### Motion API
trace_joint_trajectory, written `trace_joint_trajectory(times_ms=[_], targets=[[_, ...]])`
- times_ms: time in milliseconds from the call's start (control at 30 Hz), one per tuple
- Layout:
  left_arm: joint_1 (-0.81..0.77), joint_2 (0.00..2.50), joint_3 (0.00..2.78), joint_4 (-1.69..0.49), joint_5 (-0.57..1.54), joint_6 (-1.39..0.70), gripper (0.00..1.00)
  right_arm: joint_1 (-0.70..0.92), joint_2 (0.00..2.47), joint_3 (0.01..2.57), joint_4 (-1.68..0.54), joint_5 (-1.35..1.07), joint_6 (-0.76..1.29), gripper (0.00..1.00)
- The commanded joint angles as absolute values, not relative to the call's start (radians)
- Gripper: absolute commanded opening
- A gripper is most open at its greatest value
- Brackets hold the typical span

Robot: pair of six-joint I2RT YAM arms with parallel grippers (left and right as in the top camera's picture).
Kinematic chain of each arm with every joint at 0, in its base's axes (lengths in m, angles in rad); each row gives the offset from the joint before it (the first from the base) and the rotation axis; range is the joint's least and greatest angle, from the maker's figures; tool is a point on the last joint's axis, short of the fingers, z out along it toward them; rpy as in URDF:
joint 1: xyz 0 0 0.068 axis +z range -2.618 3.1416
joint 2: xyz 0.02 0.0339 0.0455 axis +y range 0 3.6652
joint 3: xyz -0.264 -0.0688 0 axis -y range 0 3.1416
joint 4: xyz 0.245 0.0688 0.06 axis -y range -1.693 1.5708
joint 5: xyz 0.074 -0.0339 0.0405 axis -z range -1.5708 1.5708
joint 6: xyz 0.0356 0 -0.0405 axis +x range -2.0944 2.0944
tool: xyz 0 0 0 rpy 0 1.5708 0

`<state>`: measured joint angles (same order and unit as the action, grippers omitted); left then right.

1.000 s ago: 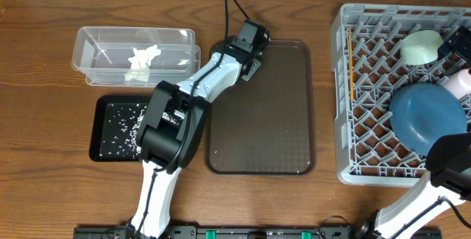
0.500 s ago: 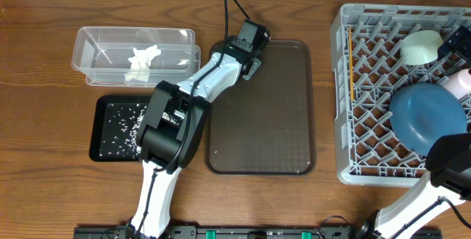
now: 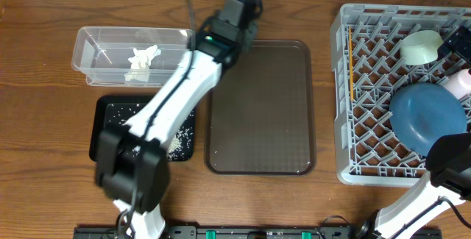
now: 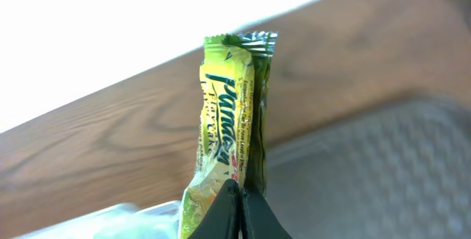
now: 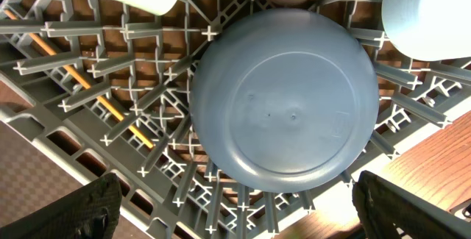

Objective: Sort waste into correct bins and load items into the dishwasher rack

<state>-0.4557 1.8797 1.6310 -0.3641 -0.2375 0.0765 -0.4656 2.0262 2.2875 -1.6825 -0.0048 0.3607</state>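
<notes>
My left gripper (image 4: 239, 195) is shut on the yellow-green snack wrapper (image 4: 224, 121), held upright in the air near the table's back edge. From overhead the left gripper (image 3: 239, 7) is between the clear tub (image 3: 92, 48), which holds the white tissue (image 3: 142, 61), and the brown serving tray (image 3: 257, 106). Rice grains (image 3: 118, 125) lie in the black tray (image 3: 103, 151). The grey rack (image 3: 368, 121) holds the upturned dark-blue bowl (image 5: 283, 99), mint-green bowl (image 3: 421, 46), light-blue bowl (image 5: 427, 11), pink cup (image 3: 461, 83) and chopstick (image 5: 96, 95). My right gripper (image 5: 235, 217) is open above the rack's front edge.
The brown serving tray lies between the bins and the rack, with nothing on it. The left arm stretches diagonally over the black tray's middle and front-left part and the tub's right end. The white wall runs along the back edge of the table.
The left arm has risen and swung back-left from the brown tray's top-left corner, carrying the wrapper. It has unfolded and uncovered the black tray's right side but covered its front-left part. The right arm has not moved.
</notes>
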Motion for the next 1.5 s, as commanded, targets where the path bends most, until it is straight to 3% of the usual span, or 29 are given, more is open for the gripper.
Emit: trace_joint_trajectory(times_ms=[0, 367, 567, 800, 833, 933, 1233, 1467], targets=[[-0.384, 1.824, 1.636, -0.408, -0.372, -0.183, 0.06, -0.47, 2.024, 2.288, -1.683, -0.004, 0.377, 0.99], [-0.089, 1.794, 1.626, -0.687, -0.291, -0.968, 0.06, -0.47, 2.024, 2.288, -1.683, -0.004, 0.377, 0.99], [0.017, 1.794, 1.619, -0.654, -0.14, -1.008, 0.07, -0.47, 2.024, 2.288, -1.683, -0.004, 0.377, 0.99], [0.049, 1.794, 1.618, -0.643, -0.112, -1.008, 0.08, -0.47, 2.024, 2.288, -1.683, -0.004, 0.377, 0.99], [0.049, 1.794, 1.618, -0.643, -0.112, -1.009, 0.11, -0.47, 2.024, 2.288, -1.683, -0.004, 0.377, 0.99], [0.049, 1.794, 1.618, -0.645, -0.111, -1.031, 0.49, -0.47, 2.024, 2.288, -1.683, -0.004, 0.377, 0.99], [0.049, 1.771, 1.619, -0.651, -0.023, -1.03, 0.72, -0.47, 2.024, 2.288, -1.683, -0.004, 0.377, 0.99], [0.051, 1.657, 1.619, -0.724, 0.016, -1.014, 0.73, -0.47, 2.024, 2.288, -1.683, -0.004, 0.377, 0.99]])
